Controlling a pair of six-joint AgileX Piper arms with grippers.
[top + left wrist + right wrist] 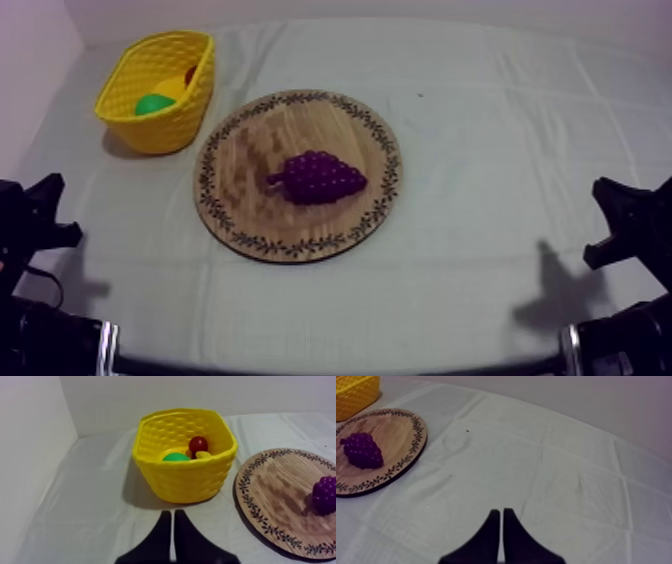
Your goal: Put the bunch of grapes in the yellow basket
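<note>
A purple bunch of grapes point(320, 178) lies near the middle of the round wooden board point(240, 150), with its stem end toward the left. The yellow basket point(195, 95) stands at the far left of the table, beside the board. In the left wrist view my left gripper point(173, 521) is shut on nothing, short of the basket point(185, 483), with the grapes point(326, 495) on the board point(280, 496) off to one side. My right gripper point(498, 518) is shut on nothing over bare cloth, far from the grapes point(362, 450) and board point(396, 436). Both arms rest low at the table's near corners.
Inside the basket lie a green fruit point(176, 457), a small red fruit point(198, 443) and a bit of something yellow point(203, 454). A white wall runs close along the table's left side and back. Grey-white cloth point(500, 150) covers the table.
</note>
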